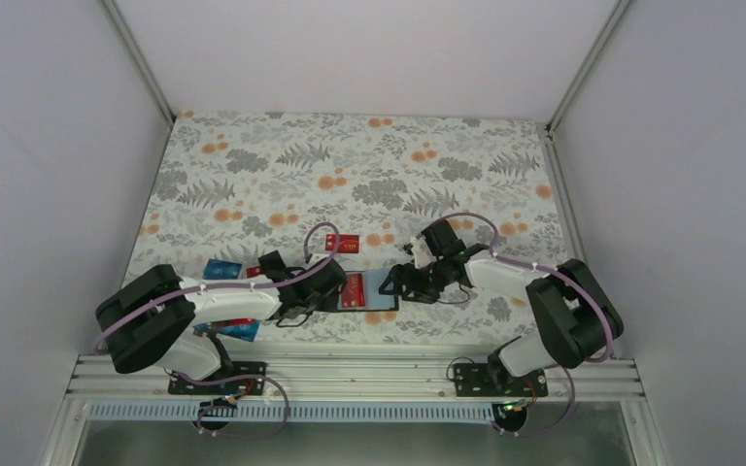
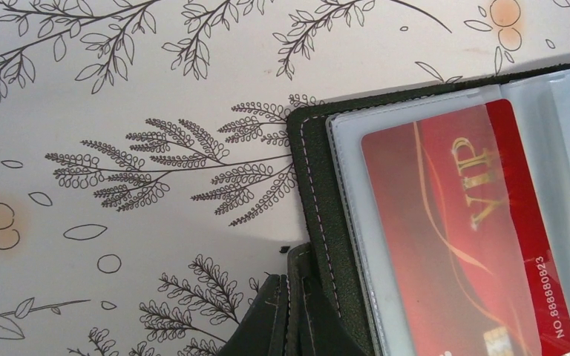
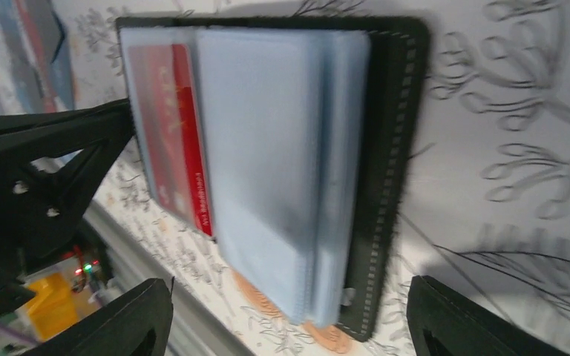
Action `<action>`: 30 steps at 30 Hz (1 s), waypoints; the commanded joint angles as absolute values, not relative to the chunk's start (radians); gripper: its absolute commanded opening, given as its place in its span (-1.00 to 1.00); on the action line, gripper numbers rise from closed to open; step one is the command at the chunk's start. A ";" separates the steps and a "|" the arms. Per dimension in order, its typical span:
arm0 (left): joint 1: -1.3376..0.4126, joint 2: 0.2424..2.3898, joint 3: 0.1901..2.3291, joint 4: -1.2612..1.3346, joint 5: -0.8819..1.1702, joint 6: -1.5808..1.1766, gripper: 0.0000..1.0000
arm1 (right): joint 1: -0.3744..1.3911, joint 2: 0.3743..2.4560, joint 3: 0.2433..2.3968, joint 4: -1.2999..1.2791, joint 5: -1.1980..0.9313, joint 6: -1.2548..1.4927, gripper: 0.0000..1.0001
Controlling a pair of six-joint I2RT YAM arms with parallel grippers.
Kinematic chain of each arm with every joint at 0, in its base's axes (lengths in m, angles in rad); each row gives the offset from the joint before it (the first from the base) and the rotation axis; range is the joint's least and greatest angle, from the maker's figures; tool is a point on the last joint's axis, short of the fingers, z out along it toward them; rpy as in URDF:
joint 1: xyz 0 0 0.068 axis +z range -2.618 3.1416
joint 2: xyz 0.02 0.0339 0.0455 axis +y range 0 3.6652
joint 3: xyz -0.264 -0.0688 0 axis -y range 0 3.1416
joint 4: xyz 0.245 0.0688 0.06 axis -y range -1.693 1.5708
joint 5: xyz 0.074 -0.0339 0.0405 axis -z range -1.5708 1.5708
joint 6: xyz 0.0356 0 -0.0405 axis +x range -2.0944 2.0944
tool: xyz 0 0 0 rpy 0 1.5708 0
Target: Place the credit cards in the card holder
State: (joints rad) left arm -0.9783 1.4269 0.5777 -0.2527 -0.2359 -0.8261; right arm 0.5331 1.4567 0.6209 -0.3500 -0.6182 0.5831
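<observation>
Card holder (image 1: 371,291) lies open on the floral table cover (image 1: 350,165), near the front edge and between the two arms. A red card (image 1: 355,289) sits in its left half. The left gripper (image 1: 328,293) is at the holder's left edge and the right gripper (image 1: 396,283) at its right edge. A loose red card (image 1: 348,244) lies just behind the holder. Blue cards (image 1: 221,269) lie further left, beside and under the left arm.

Left wrist view: the card holder (image 2: 313,185) fills the right side, dark with light stitching. The red card (image 2: 453,237), printed "VIP", is inside a clear sleeve (image 2: 356,222). A stitched dark strap (image 2: 274,319) shows at the bottom edge. The left gripper is closed on the holder.

Right wrist view: the right gripper (image 3: 289,289) has its fingers (image 3: 137,319) spread wide, holding nothing. The card holder (image 3: 386,148) lies beyond them with its stacked sleeves uppermost. The red card (image 3: 174,141) is in the sleeve on the left. A black finger (image 3: 74,141) of the left gripper reaches the holder's edge next to that card.
</observation>
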 commanded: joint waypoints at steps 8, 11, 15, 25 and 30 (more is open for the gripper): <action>-0.989 1.444 0.580 -0.253 -0.254 -0.829 -0.95 | 0.506 1.541 0.570 -0.125 -0.841 0.689 0.47; -0.992 1.443 0.577 -0.250 -0.253 -0.832 -0.95 | 0.503 1.524 0.574 -0.112 -0.864 0.697 0.39; -0.993 1.447 0.578 -0.247 -0.253 -0.831 -0.95 | 0.504 1.476 0.595 -0.119 -0.884 0.697 0.30; -0.994 1.472 0.578 -0.225 -0.245 -0.834 -0.95 | 0.519 1.472 0.605 -0.115 -0.926 0.683 0.17; -0.996 1.475 0.578 -0.225 -0.244 -0.836 -0.95 | 0.550 1.464 0.633 -0.115 -0.931 0.686 0.13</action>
